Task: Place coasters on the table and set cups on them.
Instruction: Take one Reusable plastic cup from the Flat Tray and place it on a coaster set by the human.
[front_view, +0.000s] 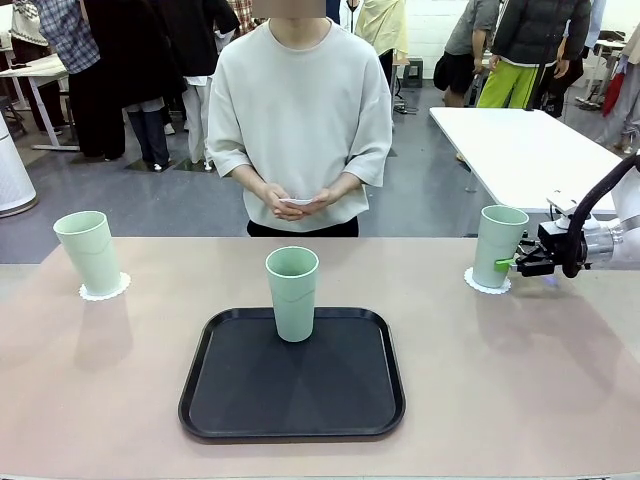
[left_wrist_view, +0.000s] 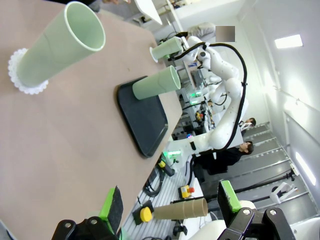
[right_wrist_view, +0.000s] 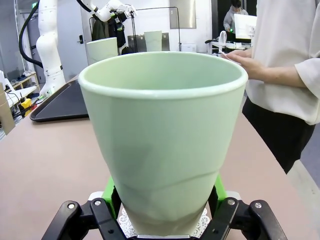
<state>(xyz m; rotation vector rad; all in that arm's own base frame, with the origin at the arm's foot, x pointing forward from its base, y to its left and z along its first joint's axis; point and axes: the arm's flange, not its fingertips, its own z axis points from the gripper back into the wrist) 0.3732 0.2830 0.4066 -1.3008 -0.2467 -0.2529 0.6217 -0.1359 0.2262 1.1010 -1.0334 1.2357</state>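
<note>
Three pale mint-green cups stand on the tan table (front_view: 120, 400). The left cup (front_view: 88, 250) rests on a white scalloped coaster (front_view: 104, 290). The middle cup (front_view: 292, 290) stands on the black tray (front_view: 290, 400). At the right, another cup (front_view: 498, 245) sits on a coaster (front_view: 485, 283), and my right gripper (front_view: 508, 263) is shut on it low down. In the right wrist view the green pads (right_wrist_view: 111, 192) press this cup (right_wrist_view: 160, 135) above its coaster (right_wrist_view: 127, 225). My left gripper (left_wrist_view: 170, 202) hangs open and empty, away from the left cup (left_wrist_view: 57, 47).
A person stands at the far edge holding a small white disc (front_view: 298, 202) in both hands. A white table (front_view: 520, 150) stands behind on the right. Bare tabletop lies on both sides of the tray.
</note>
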